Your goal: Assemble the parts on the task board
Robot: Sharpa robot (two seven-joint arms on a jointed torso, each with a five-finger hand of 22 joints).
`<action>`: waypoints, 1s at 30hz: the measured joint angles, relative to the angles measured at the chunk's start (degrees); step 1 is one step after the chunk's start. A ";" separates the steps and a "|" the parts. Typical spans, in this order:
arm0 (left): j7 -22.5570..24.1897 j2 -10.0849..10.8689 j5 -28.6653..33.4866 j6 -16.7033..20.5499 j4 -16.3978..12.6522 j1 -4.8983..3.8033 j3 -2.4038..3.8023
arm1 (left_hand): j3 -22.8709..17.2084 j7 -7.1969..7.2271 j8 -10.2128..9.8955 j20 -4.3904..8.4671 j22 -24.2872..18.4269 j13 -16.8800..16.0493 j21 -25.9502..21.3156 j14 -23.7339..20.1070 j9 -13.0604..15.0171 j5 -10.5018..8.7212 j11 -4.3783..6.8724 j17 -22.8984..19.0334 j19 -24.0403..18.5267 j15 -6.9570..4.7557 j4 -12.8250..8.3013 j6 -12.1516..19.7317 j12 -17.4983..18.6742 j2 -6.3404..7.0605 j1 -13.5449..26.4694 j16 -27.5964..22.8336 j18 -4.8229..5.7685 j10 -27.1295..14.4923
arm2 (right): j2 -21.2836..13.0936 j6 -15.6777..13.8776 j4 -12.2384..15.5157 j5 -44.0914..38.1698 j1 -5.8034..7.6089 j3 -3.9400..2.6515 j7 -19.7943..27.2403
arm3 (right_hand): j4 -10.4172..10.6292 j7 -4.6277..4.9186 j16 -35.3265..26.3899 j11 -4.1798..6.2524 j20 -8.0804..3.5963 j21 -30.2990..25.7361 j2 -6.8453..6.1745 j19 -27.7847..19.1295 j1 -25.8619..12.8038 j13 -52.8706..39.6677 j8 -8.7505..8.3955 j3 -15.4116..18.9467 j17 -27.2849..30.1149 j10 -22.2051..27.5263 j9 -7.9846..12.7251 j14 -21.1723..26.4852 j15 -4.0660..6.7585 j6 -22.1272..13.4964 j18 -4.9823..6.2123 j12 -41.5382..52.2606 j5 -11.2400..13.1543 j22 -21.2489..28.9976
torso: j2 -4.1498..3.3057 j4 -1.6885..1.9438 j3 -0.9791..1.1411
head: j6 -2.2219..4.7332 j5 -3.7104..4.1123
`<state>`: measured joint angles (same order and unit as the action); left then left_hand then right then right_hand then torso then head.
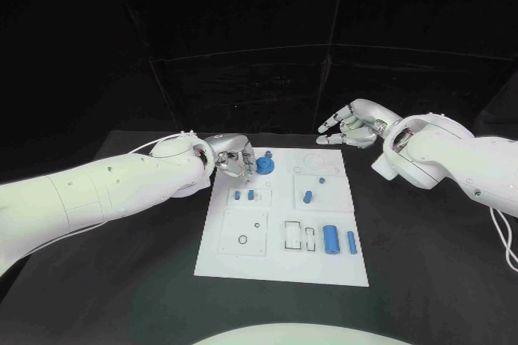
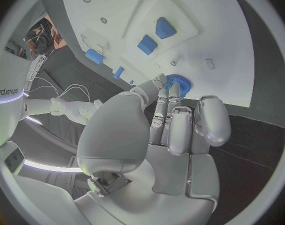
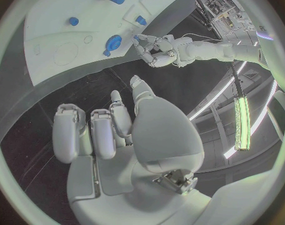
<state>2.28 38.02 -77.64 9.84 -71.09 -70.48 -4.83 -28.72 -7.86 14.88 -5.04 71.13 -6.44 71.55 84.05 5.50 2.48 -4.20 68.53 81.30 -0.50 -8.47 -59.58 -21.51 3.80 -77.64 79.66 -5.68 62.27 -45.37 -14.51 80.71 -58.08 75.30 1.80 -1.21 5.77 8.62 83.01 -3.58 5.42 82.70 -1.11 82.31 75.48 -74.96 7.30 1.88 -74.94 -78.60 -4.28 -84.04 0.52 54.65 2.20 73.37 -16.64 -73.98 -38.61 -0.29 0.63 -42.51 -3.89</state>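
Board (image 1: 283, 266): flat white rectangular plate, matte, lying at centre frame on the black desk (image 1: 432, 285). Its surface carries shallow raised panels, small holes and black-outlined slots.

Gear (image 1: 266, 165): blue toothed disc with a raised hub, standing near the board's upper left corner. The left hand (image 1: 236, 159), silver and smooth-shelled, sits at the board's upper left edge, fingertips (image 2: 160, 81) touching the gear's rim; whether they actually pinch it cannot be told.

Other blue parts: two small blocks (image 1: 245, 195) on a raised panel at left of centre; a short rounded peg (image 1: 308, 196) and a smaller stud (image 1: 322, 182) on the right-hand panel; a cylinder (image 1: 332, 242) and a thinner bar (image 1: 351, 242) lying in the lower right.

Right hand (image 1: 347, 128): above the desk beyond the board's upper right corner, fingers loosely curled and apart, holding nothing, well clear of the parts.
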 measured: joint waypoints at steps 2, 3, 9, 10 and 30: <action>0.00 -0.17 0.02 -0.25 0.31 0.10 -0.02 | 0.00 0.00 -0.01 0.00 0.00 0.00 0.00 0.00 -0.03 -0.01 0.00 -0.20 0.00 0.00 0.00 0.00 0.22 0.07 0.07 0.00 0.00 0.00 | 0.00 0.00 0.02 0.00 0.00 0.00 0.00 | 0.00 0.00 0.00 0.00 0.00 0.00 0.00 0.00 0.00 0.00 0.00 0.00 0.00 0.00 0.00 0.00 0.00 0.00 0.00 0.00 0.00 0.00 | 0.00 -0.03 0.00 | 0.03 0.07; 0.01 -0.24 0.03 -0.37 0.43 0.13 -0.03 | 0.00 0.00 -0.22 0.00 0.00 0.00 0.00 0.00 -0.06 -0.01 0.00 -0.32 0.00 0.00 0.00 0.00 0.28 0.07 0.07 0.00 0.00 0.00 | 0.00 -0.01 0.02 -0.01 0.00 0.00 0.00 | 0.00 0.00 0.00 0.00 0.00 0.00 0.00 0.00 0.00 0.00 0.00 0.00 0.00 0.00 0.00 0.00 0.00 0.00 0.00 0.00 0.00 0.00 | 0.00 -0.03 -0.01 | 0.03 0.10; 0.03 -0.40 0.07 -1.07 1.04 0.18 -0.06 | 0.00 0.00 -0.23 0.00 0.00 0.00 0.00 0.00 -0.05 -0.05 0.01 -0.42 0.00 0.00 0.00 0.00 0.28 0.07 0.07 0.00 0.00 0.01 | 0.00 -0.02 0.03 -0.01 0.00 0.00 0.01 | 0.00 0.00 0.00 0.00 0.00 0.00 0.00 0.00 0.00 0.00 0.00 0.00 0.01 0.00 0.00 0.00 0.00 0.00 0.00 0.00 0.00 0.01 | 0.00 -0.03 0.01 | -0.05 0.19; 0.03 -0.40 0.07 -1.18 1.08 0.18 -0.09 | 0.00 0.00 -0.22 0.00 0.00 0.00 0.00 0.00 -0.06 -0.06 0.02 -0.47 0.00 0.00 0.00 0.00 0.28 0.07 0.07 0.00 -0.01 0.01 | 0.00 -0.03 0.03 -0.01 0.00 0.00 0.01 | 0.00 0.00 0.00 0.00 0.00 0.00 0.01 0.00 -0.01 0.00 0.19 0.00 0.01 0.00 0.00 0.00 0.00 0.00 -0.01 0.00 0.00 0.09 | 0.00 -0.02 0.01 | -0.07 0.20; 0.01 -0.70 0.12 -3.19 1.36 0.31 -0.72 | 0.01 0.00 -0.44 0.00 -0.01 0.12 0.00 0.00 -0.10 0.17 0.40 -0.57 0.00 0.00 0.00 0.00 0.66 0.59 0.60 0.00 -0.02 0.39 | 0.11 -0.03 -0.02 -0.01 0.00 0.00 0.04 | 0.00 0.00 0.00 0.00 0.00 0.00 0.24 0.00 -0.24 0.00 0.25 0.00 0.02 0.00 0.00 0.00 0.00 0.00 0.00 0.00 0.00 0.12 | -0.02 0.05 -0.02 | -0.35 0.30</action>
<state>2.29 37.33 -77.51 6.64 -69.73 -70.17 -5.55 -28.71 -7.86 14.43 -5.04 71.12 -6.32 71.55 84.05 5.40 2.66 -3.79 67.96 81.30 -0.49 -8.47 -59.58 -20.85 4.40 -77.04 79.66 -5.69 62.66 -45.26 -14.55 80.69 -58.10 75.30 1.80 -1.17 5.77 8.62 83.02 -3.58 5.42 82.70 -0.87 82.31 75.24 -74.97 7.55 1.88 -74.92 -78.60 -4.28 -84.04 0.52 54.65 2.19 73.37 -16.64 -73.86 -38.63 -0.24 0.60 -42.85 -3.60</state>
